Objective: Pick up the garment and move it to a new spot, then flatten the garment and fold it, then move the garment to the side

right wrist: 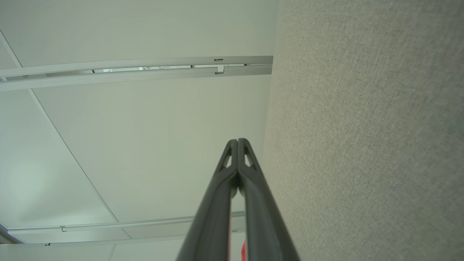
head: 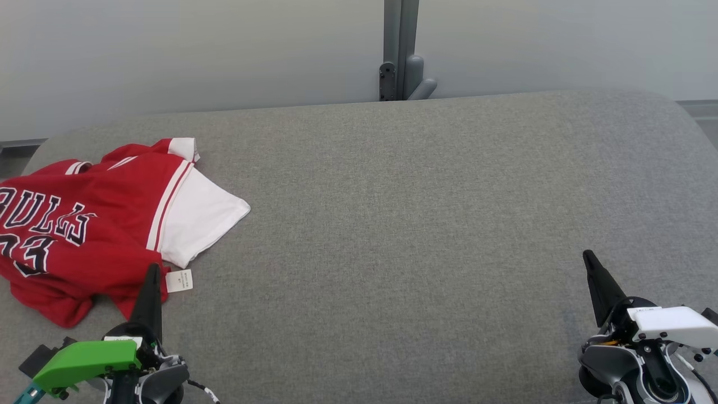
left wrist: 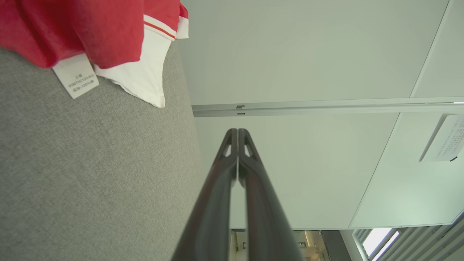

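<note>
Grey fabric-covered surface, broad and rounded at the far corners. Pale wall behind it, with a grey upright post at mid-back.

Garment: red jersey with white-edged dark lettering and a white sleeve. Lies at the far left of the surface, rumpled, its left part cut off by the edge of the head view. Lower hem bunched and uneven. A white care label sticks out at the near hem and lies flat on the grey fabric.

Left gripper: fingers pressed together, nothing between them. Sits just short of the near hem, beside the label; whether the tip touches cloth cannot be told.

Right gripper: fingers together, empty. Low right, well apart from the garment.

Step in hand, as I judge it: the very first one, the pick-up. No fold is made and the jersey is not flattened.

Next move calls for the left fingers to part, then close on the near hem or the sleeve edge. The cloth is limp, so a single pinch will let it trail and drag. A second hold from the right arm would help carry it toward the open middle.
</note>
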Available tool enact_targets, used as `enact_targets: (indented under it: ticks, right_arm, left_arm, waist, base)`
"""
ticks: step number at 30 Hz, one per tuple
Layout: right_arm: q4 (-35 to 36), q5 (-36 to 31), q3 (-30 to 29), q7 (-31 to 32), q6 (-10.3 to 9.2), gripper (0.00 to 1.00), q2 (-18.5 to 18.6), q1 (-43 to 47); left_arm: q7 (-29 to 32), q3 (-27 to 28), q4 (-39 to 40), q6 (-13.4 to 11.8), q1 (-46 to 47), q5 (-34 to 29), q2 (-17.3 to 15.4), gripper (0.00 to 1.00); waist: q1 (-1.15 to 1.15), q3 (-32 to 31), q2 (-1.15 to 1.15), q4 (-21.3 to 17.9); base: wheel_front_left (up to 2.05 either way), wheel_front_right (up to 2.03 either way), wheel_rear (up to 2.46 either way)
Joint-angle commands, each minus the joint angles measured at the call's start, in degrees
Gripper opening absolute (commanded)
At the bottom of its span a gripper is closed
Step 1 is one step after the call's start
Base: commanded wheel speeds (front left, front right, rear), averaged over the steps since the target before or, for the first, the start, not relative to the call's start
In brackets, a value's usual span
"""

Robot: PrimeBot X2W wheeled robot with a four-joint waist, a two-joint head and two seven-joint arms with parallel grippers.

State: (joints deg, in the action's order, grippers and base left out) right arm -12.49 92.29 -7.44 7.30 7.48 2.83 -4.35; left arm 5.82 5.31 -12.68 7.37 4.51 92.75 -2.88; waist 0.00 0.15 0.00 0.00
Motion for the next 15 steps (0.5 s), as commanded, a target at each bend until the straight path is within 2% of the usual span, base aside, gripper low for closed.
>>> enact_targets:
  ticks: [1, 15]
  right_arm:
    - [0.2, 0.5, -0.1, 0.0, 0.02, 0.0, 0.0, -0.4]
    - [0.2, 0.5, -0.1, 0.0, 0.02, 0.0, 0.0, -0.4]
  left_arm:
    - [0.1, 0.1, 0.0, 0.2, 0.9, -0.2, 0.0, 0.0]
    - [0.1, 0.1, 0.0, 0.2, 0.9, -0.2, 0.0, 0.0]
  waist:
    - [0.0, 0.0, 0.0, 0.0]
    - [0.0, 0.0, 0.0, 0.0]
  base:
    - [0.0, 0.0, 0.0]
    - [0.0, 0.0, 0.0]
